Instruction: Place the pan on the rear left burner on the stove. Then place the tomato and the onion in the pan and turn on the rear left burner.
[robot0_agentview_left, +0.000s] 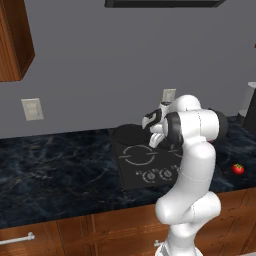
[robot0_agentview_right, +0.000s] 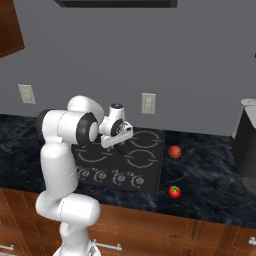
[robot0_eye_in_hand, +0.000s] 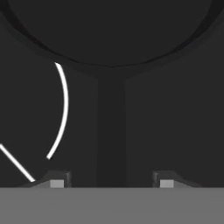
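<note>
The black pan (robot0_agentview_left: 129, 134) sits at the back left of the stove (robot0_agentview_left: 131, 179), covering the rear left burner. In the hand view the pan (robot0_eye_in_hand: 112, 30) lies at the top and its dark handle (robot0_eye_in_hand: 111, 131) runs down between my fingertips (robot0_eye_in_hand: 57, 181). My gripper (robot0_eye_in_hand: 111, 181) is open, with a gap on each side of the handle. From the base it (robot0_agentview_left: 157, 139) hangs just right of the pan. The bright red tomato (robot0_agentview_right: 174, 191) lies on the counter right of the stove, near the front edge. The pinkish onion (robot0_agentview_right: 174, 151) lies further back.
Four knobs (robot0_agentview_right: 110, 177) line the stove's front. A dark appliance (robot0_agentview_right: 247, 145) stands at the far right of the counter. Wall outlets (robot0_agentview_left: 32, 108) sit above the dark marble counter (robot0_agentview_left: 55, 170). A wooden cabinet (robot0_agentview_left: 14, 40) hangs at the upper left.
</note>
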